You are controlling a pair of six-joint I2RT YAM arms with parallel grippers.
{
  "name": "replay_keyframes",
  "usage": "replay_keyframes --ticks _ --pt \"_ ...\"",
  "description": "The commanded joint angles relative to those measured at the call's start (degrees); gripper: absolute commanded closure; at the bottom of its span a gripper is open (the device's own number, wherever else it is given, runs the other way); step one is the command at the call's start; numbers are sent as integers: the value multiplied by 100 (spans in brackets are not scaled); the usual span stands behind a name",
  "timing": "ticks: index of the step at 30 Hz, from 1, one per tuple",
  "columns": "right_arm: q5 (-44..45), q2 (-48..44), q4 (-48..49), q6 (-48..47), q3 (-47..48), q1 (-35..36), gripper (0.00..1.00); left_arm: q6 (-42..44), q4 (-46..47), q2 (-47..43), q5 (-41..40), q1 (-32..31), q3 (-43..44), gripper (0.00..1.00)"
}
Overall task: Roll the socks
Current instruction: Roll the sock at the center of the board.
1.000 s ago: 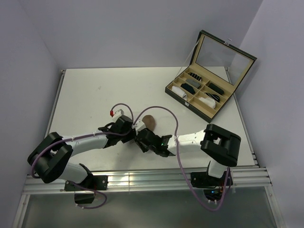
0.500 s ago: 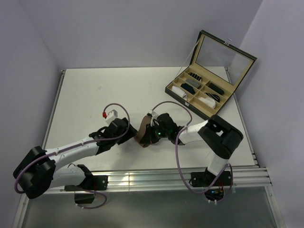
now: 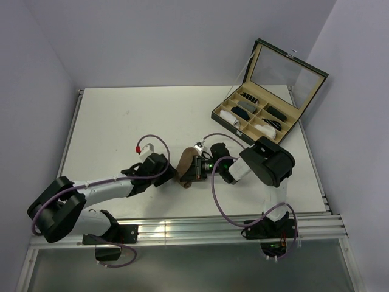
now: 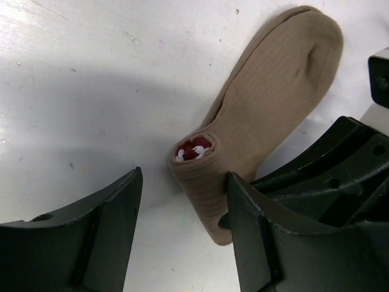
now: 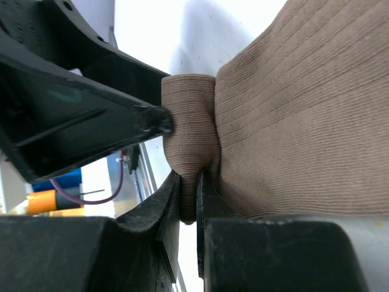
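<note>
Evidently the soft, limp tan sock (image 4: 267,103) is needing a hold at its roll. Right pincer (image 5: 189,193) is nipping there; left pincer (image 4: 182,204) is gaping alongside.

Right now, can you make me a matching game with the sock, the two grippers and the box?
Things:
1. tan sock
2. left gripper
3. right gripper
4. compartment case

States:
A. lid up
B. pinching a fold of fabric
C. open, holding nothing
D. cuff end rolled up

Pairs: 1-D, 2-C, 3-B, 4-A
</note>
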Motion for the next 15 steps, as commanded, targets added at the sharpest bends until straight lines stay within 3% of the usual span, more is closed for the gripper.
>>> replay_keyframes --ticks 1,10,15 --pt "-160 203 158 207 -120 -67 100 -99 295 222 9 -25 56 39" --pt "-178 352 88 277 -67 -129 100 -196 436 627 -34 -25 3 51" --pt "68 -25 -448 -161 -49 -129 91 -196 445 847 44 -25 29 70"
